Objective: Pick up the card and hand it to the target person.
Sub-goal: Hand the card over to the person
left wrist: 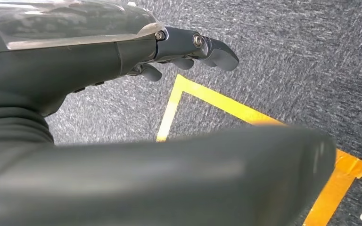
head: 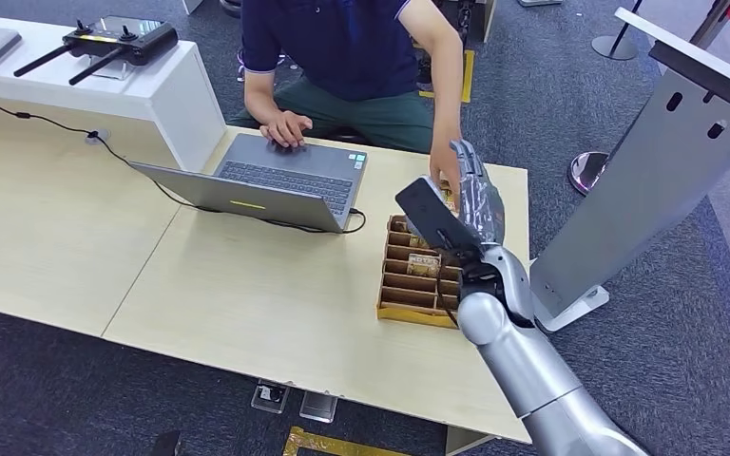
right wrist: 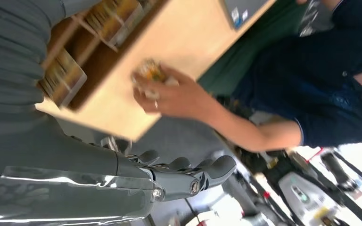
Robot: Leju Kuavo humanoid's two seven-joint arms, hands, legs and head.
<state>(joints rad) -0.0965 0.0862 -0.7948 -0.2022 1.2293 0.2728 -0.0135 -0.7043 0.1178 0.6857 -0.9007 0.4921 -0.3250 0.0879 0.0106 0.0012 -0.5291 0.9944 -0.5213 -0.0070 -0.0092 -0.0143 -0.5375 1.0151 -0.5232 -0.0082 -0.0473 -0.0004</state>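
Head view gives you the whole layout: light wooden table (head: 247, 304), open laptop (head: 276, 180) at about 10 o'clock from the brown divided card box (head: 416, 285), and the person (head: 361, 57) sitting across at 12 o'clock with one hand on the laptop and the other hand (head: 444, 176) reaching down just past the far end of the box. Your right hand (head: 470, 204) is raised above that box, close beside the person's reaching hand.

Right wrist view gives you the part the head camera can't: the person's hand (right wrist: 169, 94) is closed around a small yellowish card (right wrist: 152, 70) over the table edge, just beside the box's compartments (right wrist: 66, 75). From the head camera only part of the card shows, under the person's fingers beside your own hand. It's blurry, so you can't read anything on it.

Right hand fingers (right wrist: 188, 172) are stretched out and apart, gripping nothing, clear of the card.

Left wrist view looks down at grey carpet (left wrist: 287, 61) with yellow tape lines (left wrist: 217, 101). Left hand (left wrist: 122, 52) has its fingers extended, nothing in it; the thumb is a big blur across the picture
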